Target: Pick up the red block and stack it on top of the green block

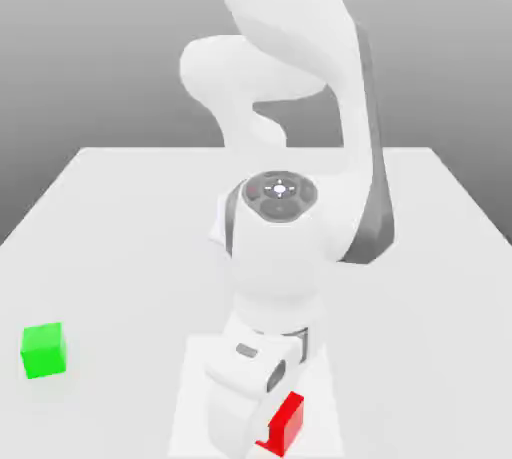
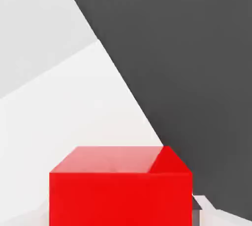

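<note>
The big white robot arm point(image 1: 285, 247) bends down low over the white worktop point(image 1: 120, 237). Its claw point(image 1: 268, 425) is at the front edge of the worktop, near the bottom of the exterior view. The claw is closed, and the red block point(image 1: 284, 421) sits right at it, with the white hand covering part of the block. From these pictures I cannot tell if the block is off the worktop or resting on it.

The green block point(image 1: 44, 350) sits alone on the worktop, far over on the exterior view's left. It is well apart from the red block and nothing touches it. Nothing is on top of it.

The exterior view shows most of the arm, both blocks and the grey wall behind. The red block looks small there, just a thin red piece peeking out beside the hand.

The hand view is very close. There the red block point(image 2: 120, 190) is big and near, with its flat top and one wide face plain to see. Behind it lies the white worktop point(image 2: 64, 112), and past its edge a dark grey floor point(image 2: 197, 72).
</note>
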Robot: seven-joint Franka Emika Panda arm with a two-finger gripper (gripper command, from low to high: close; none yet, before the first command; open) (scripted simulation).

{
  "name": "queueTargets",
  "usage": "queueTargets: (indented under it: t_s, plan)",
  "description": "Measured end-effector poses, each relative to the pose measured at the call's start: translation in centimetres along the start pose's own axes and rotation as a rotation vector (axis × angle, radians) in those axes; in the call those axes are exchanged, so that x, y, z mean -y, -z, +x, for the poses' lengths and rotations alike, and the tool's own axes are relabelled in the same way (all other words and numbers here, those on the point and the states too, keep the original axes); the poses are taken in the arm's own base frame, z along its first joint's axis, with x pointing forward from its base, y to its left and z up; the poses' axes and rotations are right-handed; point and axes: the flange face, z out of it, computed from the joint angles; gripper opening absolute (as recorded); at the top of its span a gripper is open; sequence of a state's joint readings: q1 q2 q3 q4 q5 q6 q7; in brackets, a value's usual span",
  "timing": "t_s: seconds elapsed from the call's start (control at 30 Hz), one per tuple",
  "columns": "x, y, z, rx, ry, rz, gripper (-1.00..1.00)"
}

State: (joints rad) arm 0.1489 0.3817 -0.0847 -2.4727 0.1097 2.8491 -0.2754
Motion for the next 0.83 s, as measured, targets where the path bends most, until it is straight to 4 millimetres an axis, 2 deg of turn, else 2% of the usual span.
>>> queueTargets:
  t_s: [0.07, 0.2, 0.33, 0.43, 0.5, 0.57, 0.6, 0.7, 0.73, 0.83]
  plan:
    - [0.0, 1.3, 0.1, -0.001, 0.001, 0.0, -1.0]
    - [-0.4, 5.9, -0.1, -0.001, -0.008, 0.0, -1.0]
    - [-9.4, 7.7, -3.6, 0.001, -0.251, -0.009, -1.0]
    - [-16.1, 8.6, -7.9, 0.002, -0.453, -0.01, -1.0]
    - [-21.0, 9.2, -12.1, 0.001, -0.618, -0.007, -1.0]
    - [-26.4, 9.4, -18.1, -0.001, -0.824, -0.001, -1.0]
    - [-27.2, 8.8, -19.0, -0.002, -0.859, 0.001, -1.0]
    - [-27.7, 5.7, -19.7, -0.003, -0.884, 0.003, -1.0]
    - [-27.7, 4.5, -19.8, -0.002, -0.887, 0.002, 1.0]
    - [-27.7, 4.5, -19.8, -0.002, -0.887, 0.002, 1.0]
